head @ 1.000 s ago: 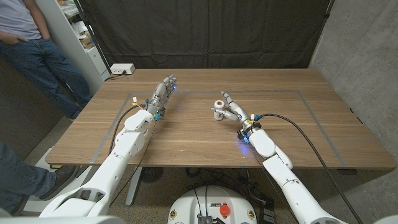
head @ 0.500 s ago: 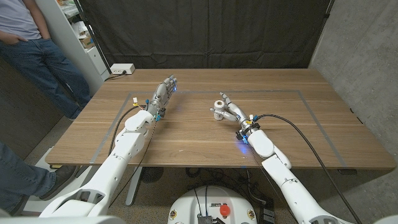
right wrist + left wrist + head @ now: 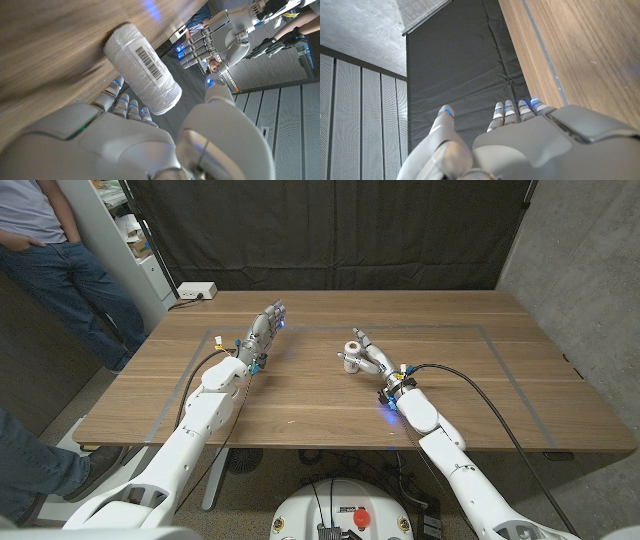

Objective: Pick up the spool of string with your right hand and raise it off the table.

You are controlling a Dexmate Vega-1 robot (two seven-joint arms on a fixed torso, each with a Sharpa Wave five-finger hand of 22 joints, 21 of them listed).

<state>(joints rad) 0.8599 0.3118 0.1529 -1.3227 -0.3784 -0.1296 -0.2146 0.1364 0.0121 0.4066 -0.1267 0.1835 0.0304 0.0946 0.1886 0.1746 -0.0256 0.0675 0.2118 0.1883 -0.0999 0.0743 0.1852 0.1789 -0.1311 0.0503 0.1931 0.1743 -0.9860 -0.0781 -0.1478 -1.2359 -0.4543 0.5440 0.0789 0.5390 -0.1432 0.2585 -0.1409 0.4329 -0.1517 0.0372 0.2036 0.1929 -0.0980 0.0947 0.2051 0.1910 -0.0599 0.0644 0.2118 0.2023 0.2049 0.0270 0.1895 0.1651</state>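
I judge the spool to be light: a small white cylinder wound tight with string, so the surface should be firm and a little rough, giving my fingers good friction. It won't crush or break, but being round it can roll or twist if I squeeze off-centre. The place to take it is across the middle of the barrel, thumb on one side and fingers on the other, clear of the ends.

That is roughly where my right hand sits now. In the right wrist view the spool lies between the thumb and the fingers, its far end by the table. I can't tell from these pictures whether the hand is actually pressing on it or only cupped around it, nor whether the spool is touching the table or just off it. In the head view it sits near the middle of the table, at the tips of my right hand.

The spool looks clean white, evenly wound, with a barcode label stuck along its side. The label is smoother than the string, so I would rather not have a fingertip on it.

My left hand holds nothing, fingers straight, well apart from the spool.
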